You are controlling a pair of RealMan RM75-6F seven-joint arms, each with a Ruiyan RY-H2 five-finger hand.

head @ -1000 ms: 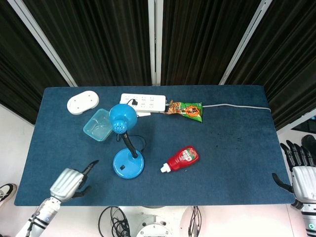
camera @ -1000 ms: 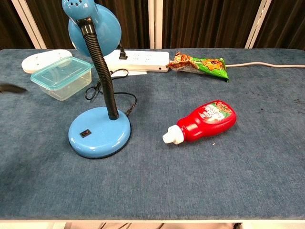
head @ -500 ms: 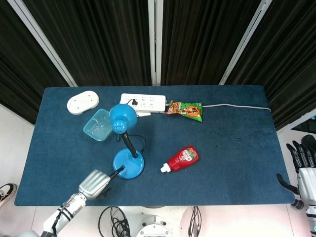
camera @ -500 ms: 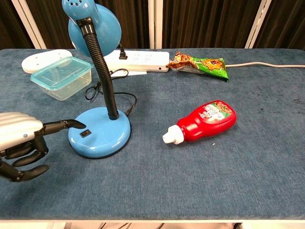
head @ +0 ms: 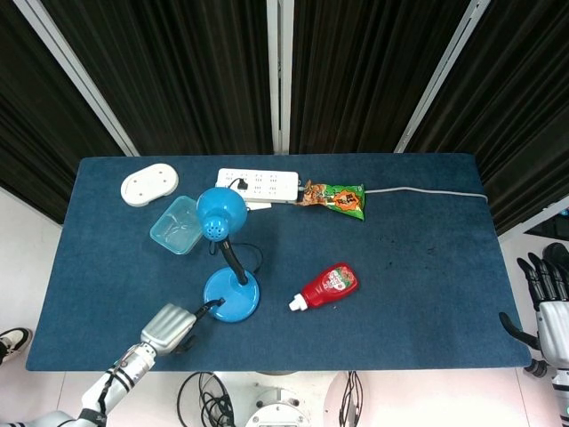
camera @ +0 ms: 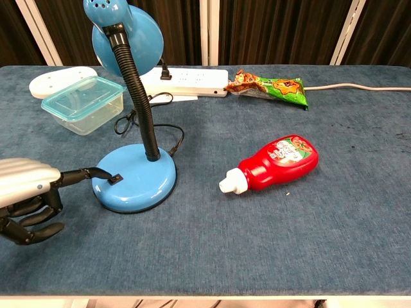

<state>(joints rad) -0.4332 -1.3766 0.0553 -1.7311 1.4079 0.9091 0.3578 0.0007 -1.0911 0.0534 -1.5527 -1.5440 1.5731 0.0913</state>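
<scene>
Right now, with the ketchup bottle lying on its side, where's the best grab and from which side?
Probably the wide red body of the ketchup bottle, from above, fingers across its width. It lies flat, white cap toward the lamp base; the cap end is narrow. The right hand hangs off the table's right edge, on the bottle's free side.
</scene>
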